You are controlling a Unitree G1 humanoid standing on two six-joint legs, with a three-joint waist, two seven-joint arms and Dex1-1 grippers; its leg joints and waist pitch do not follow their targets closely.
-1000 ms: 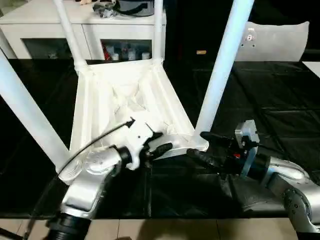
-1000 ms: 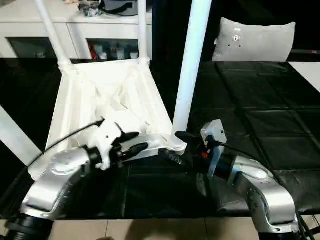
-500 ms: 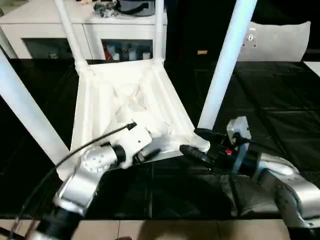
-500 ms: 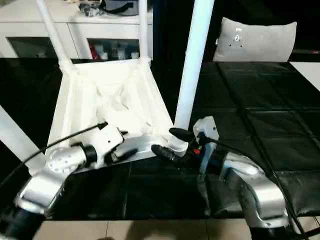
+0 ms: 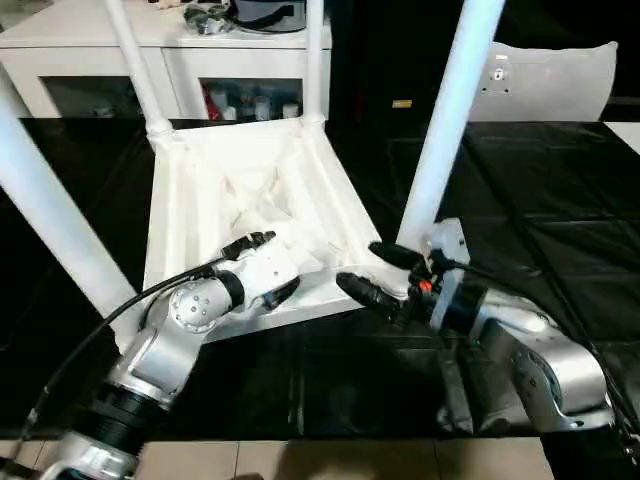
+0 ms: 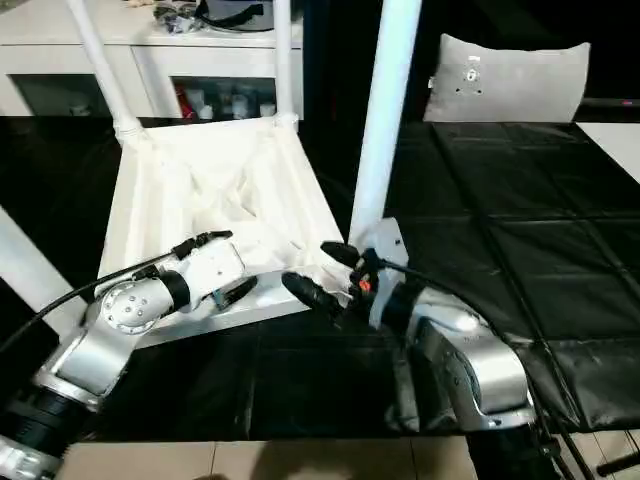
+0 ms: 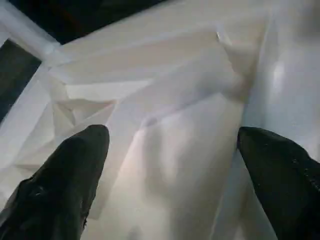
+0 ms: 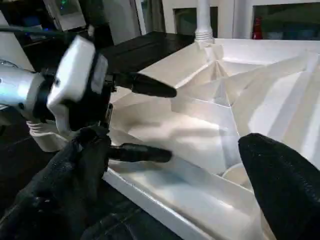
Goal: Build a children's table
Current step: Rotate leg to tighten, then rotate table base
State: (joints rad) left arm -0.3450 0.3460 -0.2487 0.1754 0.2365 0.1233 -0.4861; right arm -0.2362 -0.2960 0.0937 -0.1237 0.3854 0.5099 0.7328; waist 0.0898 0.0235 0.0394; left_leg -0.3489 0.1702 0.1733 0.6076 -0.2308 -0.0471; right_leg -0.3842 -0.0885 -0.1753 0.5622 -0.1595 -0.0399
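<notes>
Upside-down white children's table (image 5: pixel 250 190), ribbed underside, four legs upright

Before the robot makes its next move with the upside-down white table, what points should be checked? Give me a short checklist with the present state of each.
1. left gripper open, straddling the near rim of the children's table: ok.
2. right gripper open near the front right corner: ok.
3. Four legs standing up from the corner sockets: ok.
4. Near right leg fully seated in its socket: cannot tell, the gripper hides the joint.
5. Table top lying flat on the black worktable: ok.
</notes>
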